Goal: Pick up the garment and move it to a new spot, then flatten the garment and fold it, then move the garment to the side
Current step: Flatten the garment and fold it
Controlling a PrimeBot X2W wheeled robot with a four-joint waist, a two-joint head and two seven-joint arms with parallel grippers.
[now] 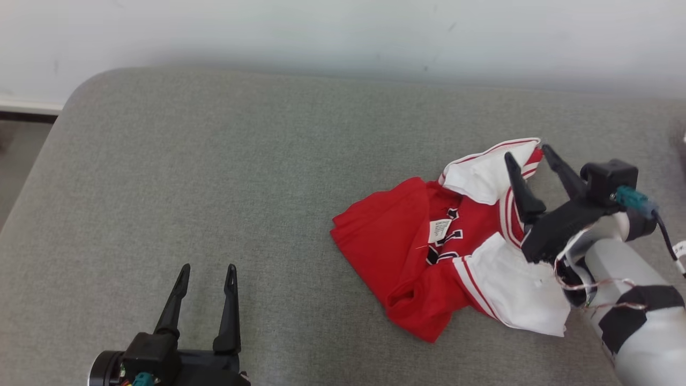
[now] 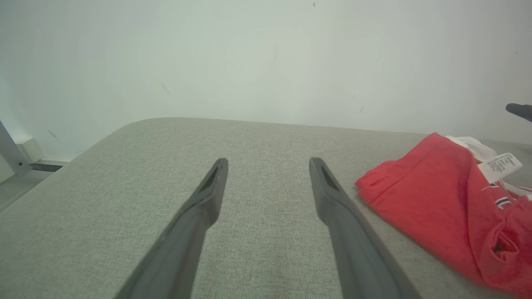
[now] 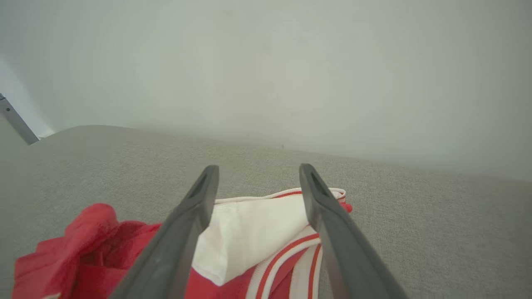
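Jersey (image 1: 396, 241), red and white, lies crumpled right of centre on the grey surface (image 1: 214, 177). Right tool (image 1: 527, 151) gapes wide over its white sleeve (image 1: 477, 174); left tool (image 1: 208, 267), lower left, equally wide. Flattening wants 2 opposite-edge grips, pulled gently apart.

Grey cushion (image 1: 214, 161) against pale wall (image 1: 343, 32)

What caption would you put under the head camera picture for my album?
Right gripper open over a crumpled red-and-white garment on a grey cushion; left gripper open, well apart.
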